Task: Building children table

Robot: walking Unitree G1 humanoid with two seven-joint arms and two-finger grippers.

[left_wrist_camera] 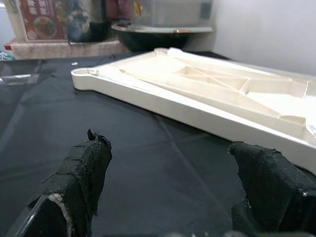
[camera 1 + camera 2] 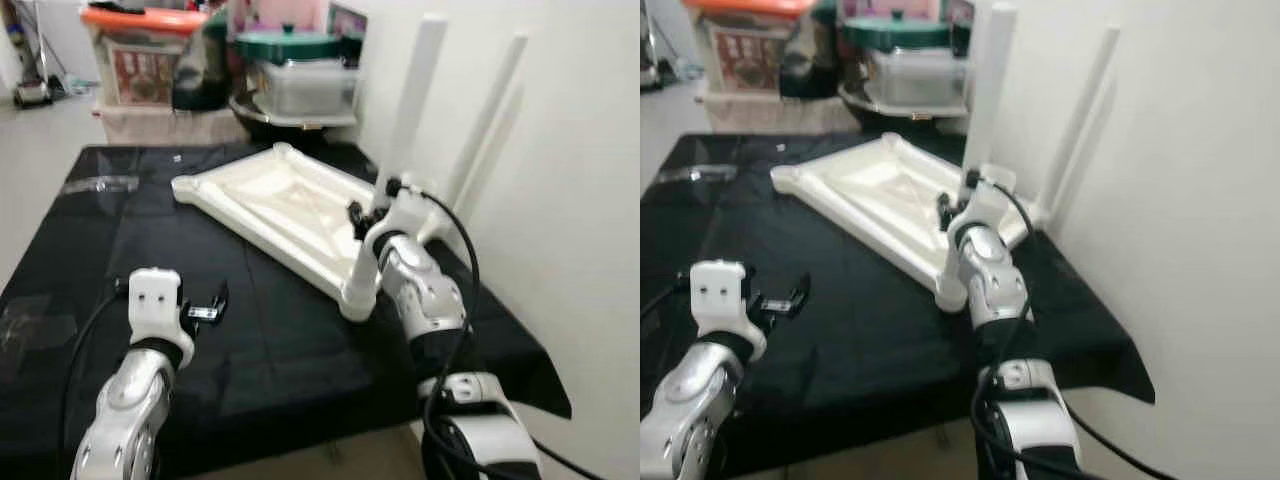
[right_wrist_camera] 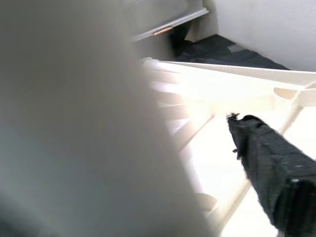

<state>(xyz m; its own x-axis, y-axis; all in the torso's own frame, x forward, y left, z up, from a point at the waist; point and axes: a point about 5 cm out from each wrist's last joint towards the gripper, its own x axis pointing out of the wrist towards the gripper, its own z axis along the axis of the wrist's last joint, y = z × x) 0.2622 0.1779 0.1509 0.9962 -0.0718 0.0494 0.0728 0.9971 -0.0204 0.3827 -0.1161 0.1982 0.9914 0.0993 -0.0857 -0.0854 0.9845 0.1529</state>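
Note:
A white children's table top (image 2: 270, 205) lies upside down on the black cloth (image 2: 120, 250). One white leg (image 2: 485, 120) stands at its far right corner by the wall. A second leg (image 2: 410, 100) stands tilted on the near right corner (image 2: 355, 300). My right gripper (image 2: 362, 215) is at this leg's lower part. In the right wrist view the blurred leg (image 3: 74, 123) is close against one side, with a gap to the visible black finger (image 3: 271, 163), so the gripper is open. My left gripper (image 2: 205, 310) is open and empty down at the cloth, facing the table top (image 1: 197, 94).
Behind the cloth stand a box with an orange lid (image 2: 140, 50), a clear box with a green lid (image 2: 295, 70) and a dark bowl (image 2: 280, 115). A white wall (image 2: 560, 200) runs close along the right. The cloth's front edge (image 2: 300, 430) hangs near my arms.

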